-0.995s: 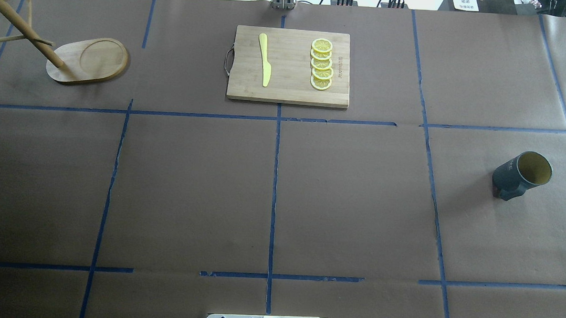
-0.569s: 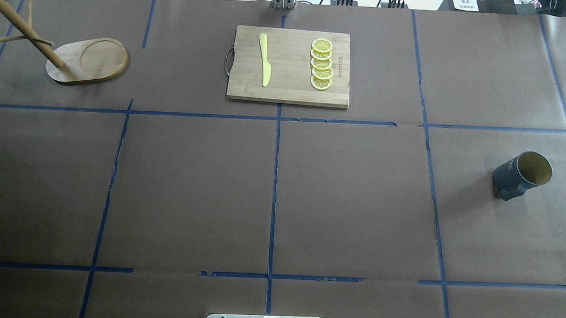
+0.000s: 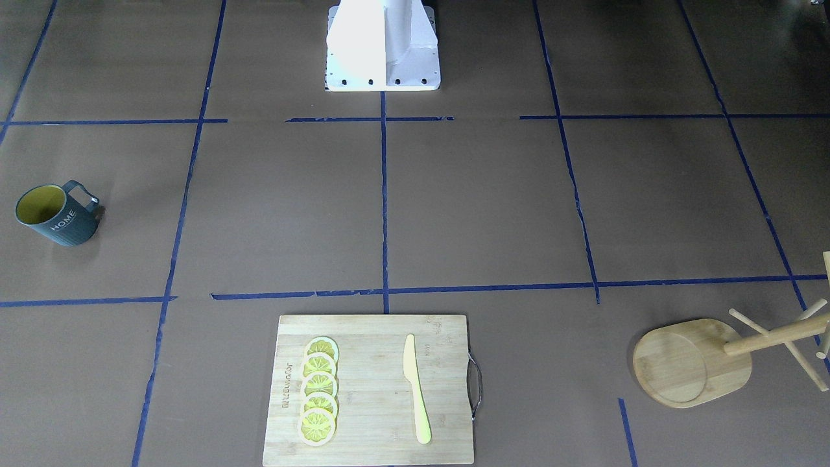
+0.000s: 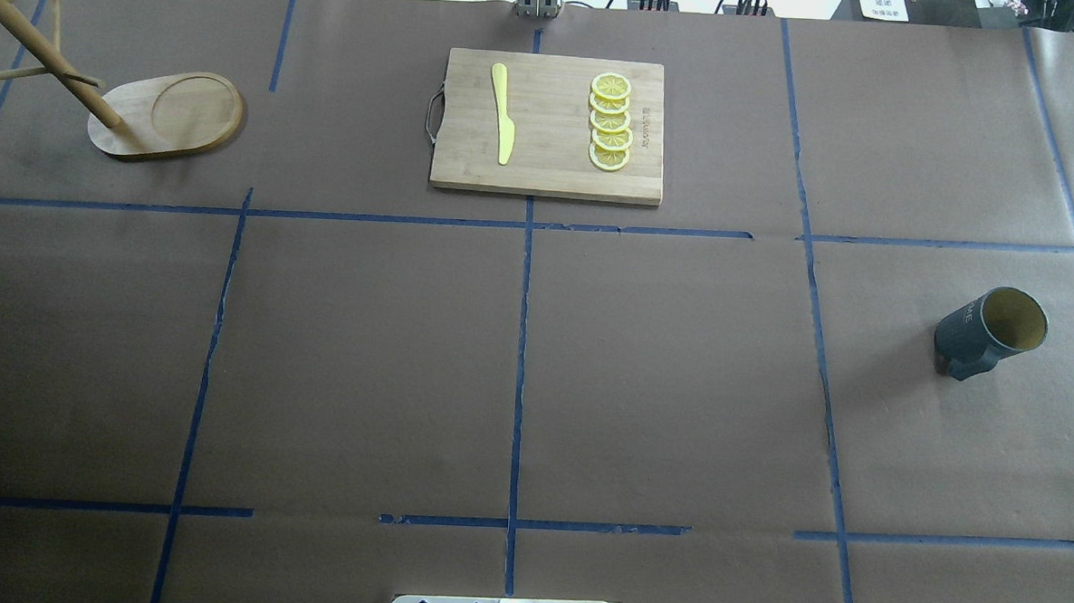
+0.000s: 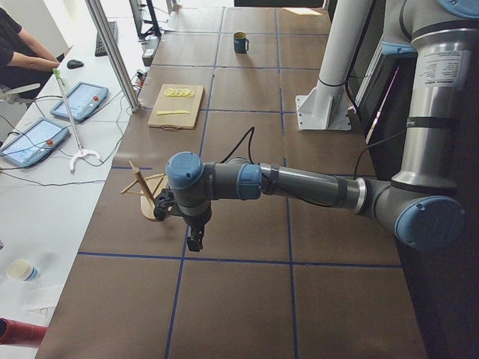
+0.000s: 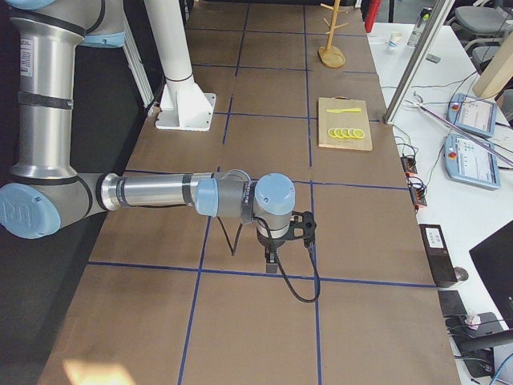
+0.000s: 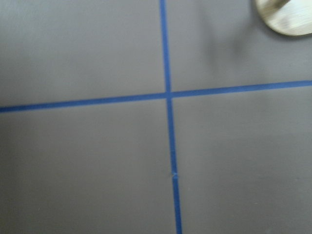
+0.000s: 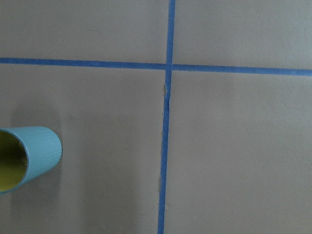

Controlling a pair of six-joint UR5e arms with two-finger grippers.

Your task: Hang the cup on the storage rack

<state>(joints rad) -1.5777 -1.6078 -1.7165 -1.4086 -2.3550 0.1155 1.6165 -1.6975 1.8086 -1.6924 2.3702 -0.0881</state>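
The dark blue-grey cup (image 4: pixel 989 332) stands upright on the brown table at the right, "HOME" on its side (image 3: pixel 58 214), handle towards the robot. Its yellow-green inside also shows at the left edge of the right wrist view (image 8: pixel 29 156). The storage rack (image 4: pixel 169 113) stands at the far left, all its pegs bare (image 3: pixel 771 337). My left gripper (image 5: pixel 194 243) hangs over the table close to the rack (image 5: pixel 146 191). My right gripper (image 6: pixel 272 263) hangs well above the table. Neither wrist view shows fingers, so I cannot tell whether either gripper is open or shut.
A bamboo cutting board (image 4: pixel 552 157) at the far middle carries several lemon slices (image 4: pixel 610 123) and a yellow knife (image 4: pixel 504 114). The robot's white base (image 3: pixel 382 52) is at the near edge. A person sits by tablets (image 5: pixel 78 101) beside the table.
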